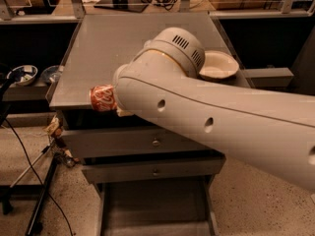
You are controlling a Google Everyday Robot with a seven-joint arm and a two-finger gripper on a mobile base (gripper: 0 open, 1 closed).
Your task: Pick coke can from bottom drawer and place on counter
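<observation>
The coke can [102, 98] held at the front edge of the surface [113, 48].
The gripper [119, 111] is mostly hidden behind the arm [206, 112]. Its jaws grip the coke can, which lies sideways and pokes out to their left. The bottom drawer [155, 205] stands open below the jaws, and a bowl [219, 65] sits off to their right.

The counter [123, 43] was a broad grey top. On it, near its right edge, sat a shallow cream bowl [219, 65]. My gripper [120, 111] was at the counter's front edge, largely hidden behind my own arm [206, 112].
</observation>
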